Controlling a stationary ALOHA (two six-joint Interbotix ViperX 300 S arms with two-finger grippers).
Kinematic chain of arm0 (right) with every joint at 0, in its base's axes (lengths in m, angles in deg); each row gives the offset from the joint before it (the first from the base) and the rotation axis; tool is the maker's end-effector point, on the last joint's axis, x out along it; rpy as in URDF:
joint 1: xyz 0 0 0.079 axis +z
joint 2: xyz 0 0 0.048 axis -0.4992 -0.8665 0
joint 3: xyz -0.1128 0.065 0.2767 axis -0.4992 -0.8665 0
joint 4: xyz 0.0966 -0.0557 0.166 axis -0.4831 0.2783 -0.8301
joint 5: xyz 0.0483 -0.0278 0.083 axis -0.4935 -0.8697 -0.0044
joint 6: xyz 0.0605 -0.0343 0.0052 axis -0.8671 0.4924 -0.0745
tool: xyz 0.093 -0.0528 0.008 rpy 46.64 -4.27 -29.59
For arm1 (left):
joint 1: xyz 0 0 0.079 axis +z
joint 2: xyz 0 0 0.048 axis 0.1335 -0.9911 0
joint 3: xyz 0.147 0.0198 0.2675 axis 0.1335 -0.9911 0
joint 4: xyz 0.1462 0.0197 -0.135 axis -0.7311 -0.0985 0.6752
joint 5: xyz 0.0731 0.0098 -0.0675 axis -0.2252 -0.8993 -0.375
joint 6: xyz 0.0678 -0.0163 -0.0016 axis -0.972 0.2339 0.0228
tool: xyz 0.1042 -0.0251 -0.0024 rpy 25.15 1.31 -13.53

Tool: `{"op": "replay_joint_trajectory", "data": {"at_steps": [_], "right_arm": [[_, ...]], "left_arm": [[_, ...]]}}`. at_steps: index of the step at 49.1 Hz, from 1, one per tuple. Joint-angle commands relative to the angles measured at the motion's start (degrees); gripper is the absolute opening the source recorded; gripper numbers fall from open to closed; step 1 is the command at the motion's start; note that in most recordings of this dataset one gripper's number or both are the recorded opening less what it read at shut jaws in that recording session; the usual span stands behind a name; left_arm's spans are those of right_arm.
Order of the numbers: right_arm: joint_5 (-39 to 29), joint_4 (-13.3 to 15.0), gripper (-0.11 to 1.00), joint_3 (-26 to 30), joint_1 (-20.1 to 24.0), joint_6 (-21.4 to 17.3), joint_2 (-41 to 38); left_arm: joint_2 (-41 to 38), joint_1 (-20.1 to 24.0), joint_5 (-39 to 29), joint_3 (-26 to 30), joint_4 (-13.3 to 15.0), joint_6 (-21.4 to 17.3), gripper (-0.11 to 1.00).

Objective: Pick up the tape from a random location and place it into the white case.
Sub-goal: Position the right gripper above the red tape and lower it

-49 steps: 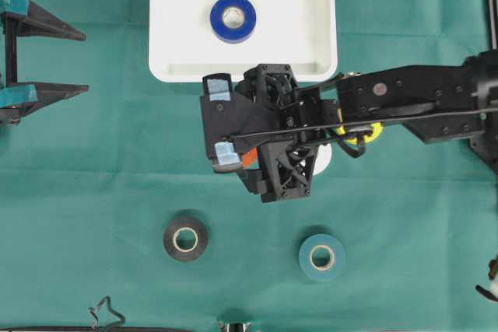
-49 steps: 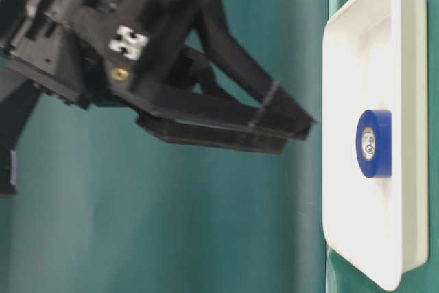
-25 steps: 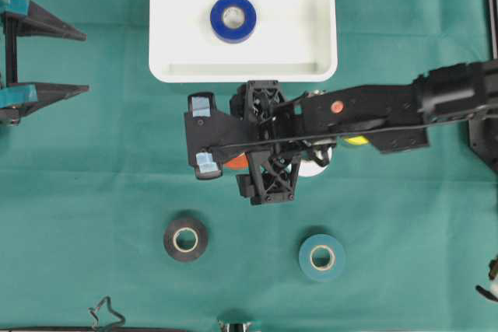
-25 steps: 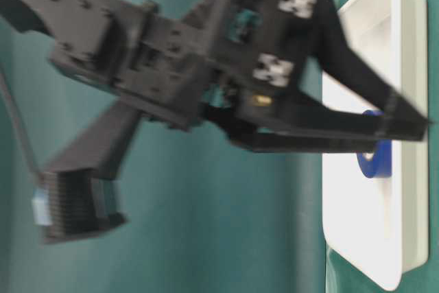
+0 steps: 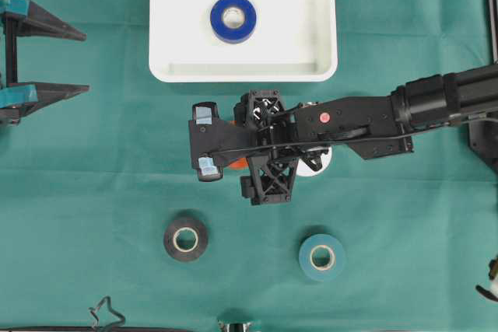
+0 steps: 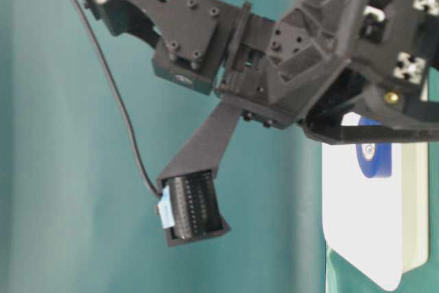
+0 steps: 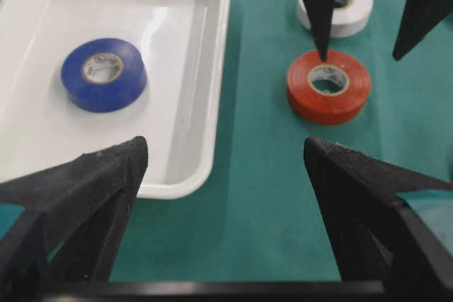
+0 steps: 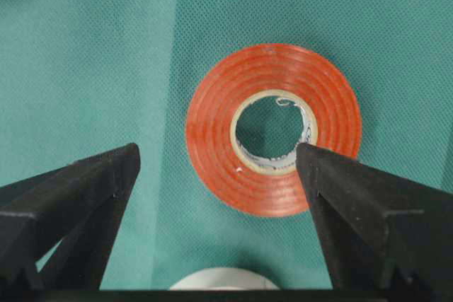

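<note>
Tape rolls (image 7: pixel 328 86): six visible.

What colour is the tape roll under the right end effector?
Red-orange tape roll, lying flat on the green cloth; clearest in the right wrist view.

Tape rolls on the green counter, one already in the white case.

The white case (image 5: pixel 243 68), a shallow rounded-corner tray with a raised rim, sits at the counter's far edge near its middle; a blue tape roll (image 5: pixel 233 19) lies flat inside it. An orange-red roll (image 8: pixel 272 129) lies flat on the counter just in front of the case, with a white roll (image 7: pixel 335 6) beside it. A black roll (image 5: pixel 185 239) and a teal roll (image 5: pixel 322 256) lie flat nearer the front edge, well apart.
</note>
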Motion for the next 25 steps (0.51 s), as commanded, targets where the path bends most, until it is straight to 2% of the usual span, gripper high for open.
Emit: {"op": "replay_joint_trajectory", "data": {"at_steps": [1,25], "right_arm": [[1.1,0.1,0.93,0.5,0.3,-0.1,0.5],[3.7,0.2,0.93,0.4,0.3,-0.3,-3.7]], "left_arm": [[-0.4,-0.2,0.3,0.6,0.1,0.1,0.98],[-0.4,-0.2,0.3,0.5,0.1,0.1,0.98]]}}
